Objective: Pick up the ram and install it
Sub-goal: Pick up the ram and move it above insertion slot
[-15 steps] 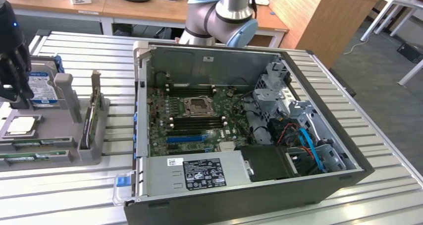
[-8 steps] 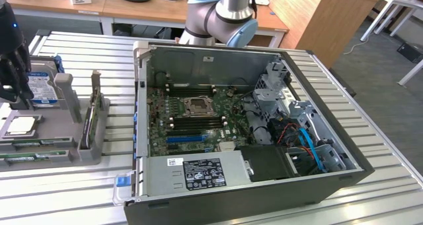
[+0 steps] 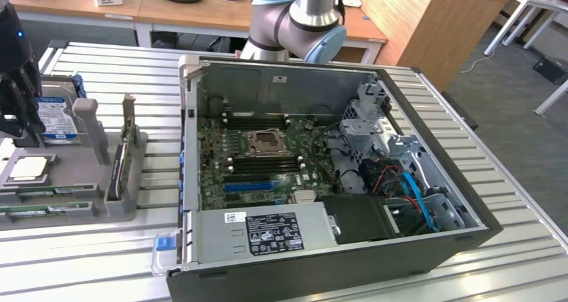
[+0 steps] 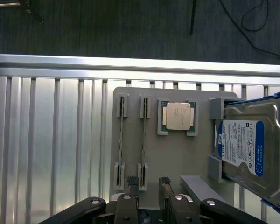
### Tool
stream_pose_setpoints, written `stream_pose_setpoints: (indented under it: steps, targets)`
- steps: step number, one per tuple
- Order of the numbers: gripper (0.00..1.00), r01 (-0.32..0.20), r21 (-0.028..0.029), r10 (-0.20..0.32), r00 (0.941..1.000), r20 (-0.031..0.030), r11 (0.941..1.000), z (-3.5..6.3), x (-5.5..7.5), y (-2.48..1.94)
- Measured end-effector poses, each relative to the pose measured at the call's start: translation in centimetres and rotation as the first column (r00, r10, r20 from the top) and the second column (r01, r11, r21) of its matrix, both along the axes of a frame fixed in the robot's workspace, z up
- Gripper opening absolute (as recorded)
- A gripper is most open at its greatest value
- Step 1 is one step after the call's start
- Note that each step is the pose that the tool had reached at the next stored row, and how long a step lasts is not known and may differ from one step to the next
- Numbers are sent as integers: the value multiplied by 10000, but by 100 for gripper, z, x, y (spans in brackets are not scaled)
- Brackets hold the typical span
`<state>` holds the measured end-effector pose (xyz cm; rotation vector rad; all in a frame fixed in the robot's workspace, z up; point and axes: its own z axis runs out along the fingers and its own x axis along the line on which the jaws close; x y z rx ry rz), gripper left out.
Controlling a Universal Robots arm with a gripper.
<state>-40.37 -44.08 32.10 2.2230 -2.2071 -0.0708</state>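
The end effector [image 4: 149, 186] is released and empty, with a clear gap between its two pads [image 4: 132, 183]. It hangs over one end of the grey holder [image 4: 177, 158], which sits on the slatted metal desk [image 3: 497, 202] at the exterior view's left.

The ram [image 4: 143, 140] stands on its long edge in the holder, each end caught in a small bracket. This keeps the thin board upright and leaves both faces open to a pinch. It lies roughly in line with the gap between the pads, which suggests the arm is squared up to this stick, though nothing touches it. A second stick [image 4: 122, 140] stands parallel just beside it, on the side away from the processor [image 4: 177, 116]. The hard drive [image 4: 247, 144] leans in its own cradle beyond the processor.

The computer case [image 3: 355, 262] lies open on the desk, well apart from the holder. Its motherboard [image 3: 266, 169] faces up, so its slots can be reached from above. The ram is not yet picked up.
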Motion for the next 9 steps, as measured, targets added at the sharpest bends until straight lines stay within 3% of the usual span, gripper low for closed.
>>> stream_pose_setpoints:
  steps: [5, 9]
  targets:
    - [31, 0, 1, 0, 10000, 2, 10000, -2, 0, -4]
    - [31, 0, 0, 0, 10000, 0, 10000, 0, 0, -43]
